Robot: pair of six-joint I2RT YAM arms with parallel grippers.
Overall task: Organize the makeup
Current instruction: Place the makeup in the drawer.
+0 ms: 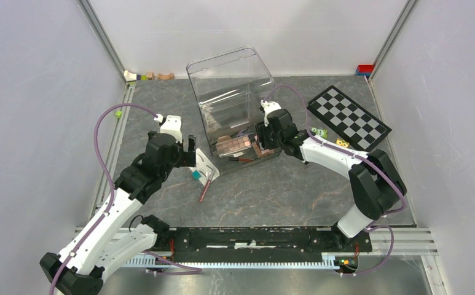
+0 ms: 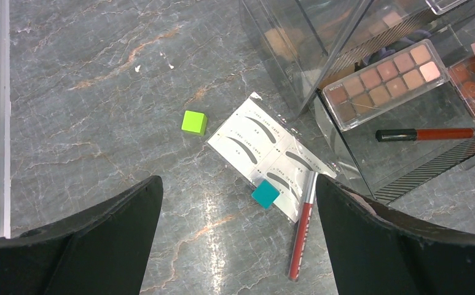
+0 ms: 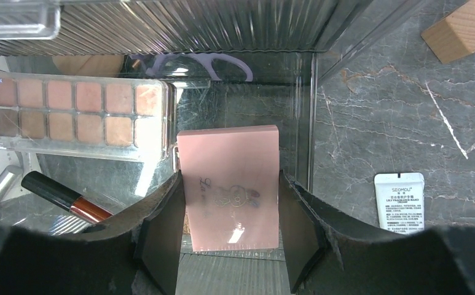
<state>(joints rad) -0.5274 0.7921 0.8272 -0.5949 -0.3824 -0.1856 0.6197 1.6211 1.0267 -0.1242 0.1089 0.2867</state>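
A pink compact [image 3: 228, 160] sits between the pads of my right gripper [image 3: 230, 178], which is shut on its two sides, inside the front of the clear organizer box [image 1: 231, 92]. To its left in the box lie a brown eyeshadow palette [image 3: 69, 114], a black-capped red pencil [image 3: 62, 196] and lilac scissors [image 3: 213, 61]. My left gripper [image 2: 238, 184] hangs open above the table, over the white eyebrow card [image 2: 253, 132] and a red pencil [image 2: 301, 230] lying by the card's corner. It holds nothing.
A teal cube [image 2: 265, 193] rests on the card's edge, and a green cube [image 2: 193, 121] lies beside the card. A white sachet [image 3: 399, 201] and a wooden block [image 3: 462, 27] lie right of the box. The checkerboard [image 1: 348, 117] is at the back right.
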